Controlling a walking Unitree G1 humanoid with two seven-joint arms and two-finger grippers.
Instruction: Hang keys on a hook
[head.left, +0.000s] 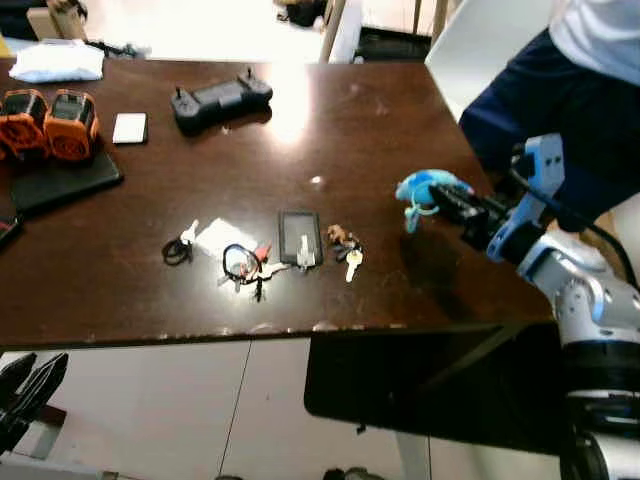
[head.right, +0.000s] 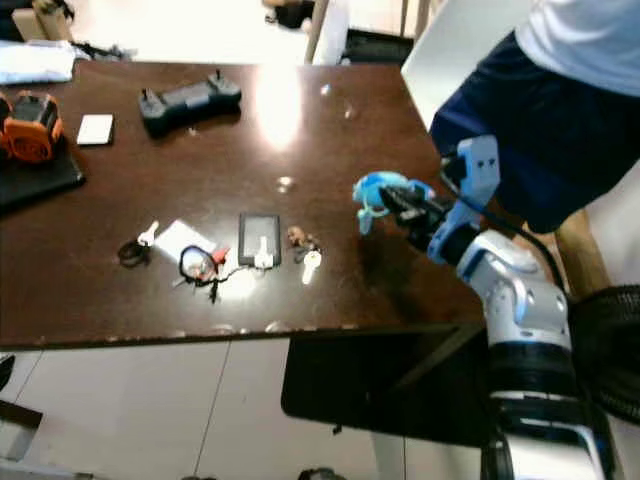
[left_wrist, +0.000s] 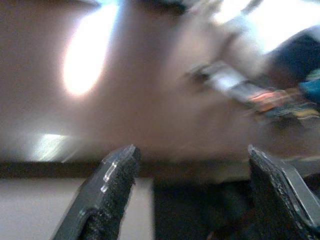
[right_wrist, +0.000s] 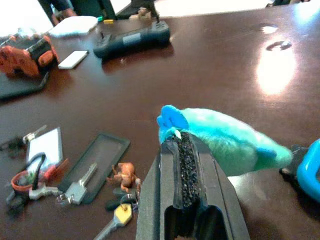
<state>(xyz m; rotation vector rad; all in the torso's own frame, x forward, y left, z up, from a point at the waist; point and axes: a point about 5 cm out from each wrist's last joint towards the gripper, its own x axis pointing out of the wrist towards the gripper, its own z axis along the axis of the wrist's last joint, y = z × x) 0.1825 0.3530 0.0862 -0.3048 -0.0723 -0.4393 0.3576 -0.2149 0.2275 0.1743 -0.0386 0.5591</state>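
The broad dark-brown glossy wooden table (head.left: 300, 150) filled the upper and middle frame of the eye views, with a person in dark blue shorts (head.left: 560, 110) standing at its upper-right corner; no hook could be made out, so the likeliest failure was carrying a load with nowhere seen to hang it; the right gripper (head.left: 447, 200), at centre-right over the table's edge, had its black fingers pressed together on a fluffy turquoise-blue plush keychain toy (right_wrist: 225, 140), lifted just clear of the surface; because the hold seemed to be on soft pile, not on a ring, the toy could squash and slip out as the arm swung, and the person nearby could be brushed; the flat black rectangular fob with a silver key (head.left: 300, 238), the small brown charm with a yellow-headed key (head.left: 345, 250) and the red-and-black ring of keys (head.left: 240, 265) lay in a row at lower centre, untouched; the left gripper (left_wrist: 190, 195), low by the table's front edge, had its fingers spread wide and held nothing.
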